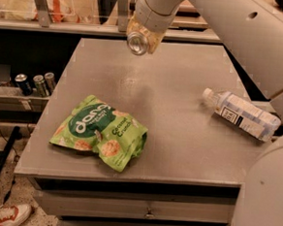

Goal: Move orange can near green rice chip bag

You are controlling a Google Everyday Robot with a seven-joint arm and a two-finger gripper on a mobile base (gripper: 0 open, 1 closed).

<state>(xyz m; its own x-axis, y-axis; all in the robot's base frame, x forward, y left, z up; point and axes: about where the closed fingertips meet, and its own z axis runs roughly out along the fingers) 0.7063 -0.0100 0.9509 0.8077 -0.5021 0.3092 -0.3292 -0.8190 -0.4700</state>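
The green rice chip bag [100,138] lies crumpled on the grey table [170,117], near its front left. The orange can [139,37] hangs in the air over the far middle of the table, its silver end facing the camera. My gripper [143,33] is shut on the orange can and holds it well above the tabletop, behind and slightly right of the bag. The white arm [225,28] reaches in from the upper right.
A clear plastic bottle [242,113] lies on its side at the table's right edge. Three dark cans [35,82] stand on a low shelf to the left. Shelving with bags runs along the back. The arm's white body [266,201] fills the lower right.
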